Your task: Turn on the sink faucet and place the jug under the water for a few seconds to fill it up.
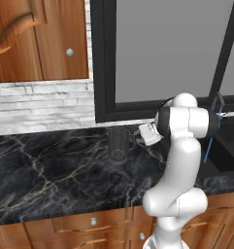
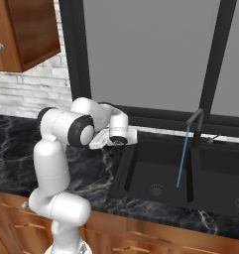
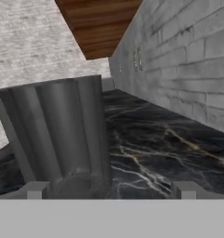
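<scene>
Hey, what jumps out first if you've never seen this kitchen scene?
The bright-blue water running from the black faucet into the sink. Then the white arm, its open hand close beside the dark ribbed jug, which stands upright on the black marble counter left of the sink.

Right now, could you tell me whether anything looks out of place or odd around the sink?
Only one thing: water is running from the faucet into the sink with nothing under it. The jug stands upright on the counter, left of the sink.

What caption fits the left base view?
Open fingers reach toward the jug on the counter; water runs into the sink.
</scene>
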Controlling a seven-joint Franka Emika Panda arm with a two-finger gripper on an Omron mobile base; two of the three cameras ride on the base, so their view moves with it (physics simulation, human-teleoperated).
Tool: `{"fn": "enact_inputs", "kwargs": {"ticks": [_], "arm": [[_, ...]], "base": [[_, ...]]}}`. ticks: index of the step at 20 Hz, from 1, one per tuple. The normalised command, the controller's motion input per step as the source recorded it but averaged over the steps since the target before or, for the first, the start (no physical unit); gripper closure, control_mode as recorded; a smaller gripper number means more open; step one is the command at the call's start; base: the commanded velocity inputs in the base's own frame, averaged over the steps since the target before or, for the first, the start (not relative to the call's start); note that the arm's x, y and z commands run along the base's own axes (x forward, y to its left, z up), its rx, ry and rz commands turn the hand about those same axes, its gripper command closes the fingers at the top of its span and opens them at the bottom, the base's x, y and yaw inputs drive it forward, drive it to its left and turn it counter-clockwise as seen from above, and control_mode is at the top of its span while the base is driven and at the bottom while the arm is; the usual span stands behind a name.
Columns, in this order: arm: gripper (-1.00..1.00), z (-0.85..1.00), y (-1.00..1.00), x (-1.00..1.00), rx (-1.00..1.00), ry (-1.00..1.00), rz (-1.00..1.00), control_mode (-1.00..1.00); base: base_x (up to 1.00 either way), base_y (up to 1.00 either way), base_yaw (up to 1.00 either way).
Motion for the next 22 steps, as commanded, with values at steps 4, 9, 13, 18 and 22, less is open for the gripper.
{"fn": "enact_inputs", "kwargs": {"ticks": [4, 9, 13, 18, 22], "arm": [[-1.0, 0.02, 0.01, 0.0, 0.0, 0.05, 0.0, -1.0], [-1.0, 0.0, 0.08, 0.06, 0.0, 0.05, 0.0, -1.0], [-1.0, 0.0, 0.02, 0.28, 0.0, 0.06, 0.0, -1.0], [-1.0, -0.03, 0.06, 0.21, 0.0, 0.05, 0.0, -1.0], [-1.0, 0.0, 0.03, -0.06, 0.0, 0.02, 0.0, -1.0]], "base": [[0.0, 0.0, 0.0], [0.0, 0.0, 0.0], [0.0, 0.0, 0.0], [0.0, 0.0, 0.0], [0.0, 0.0, 0.0]]}}
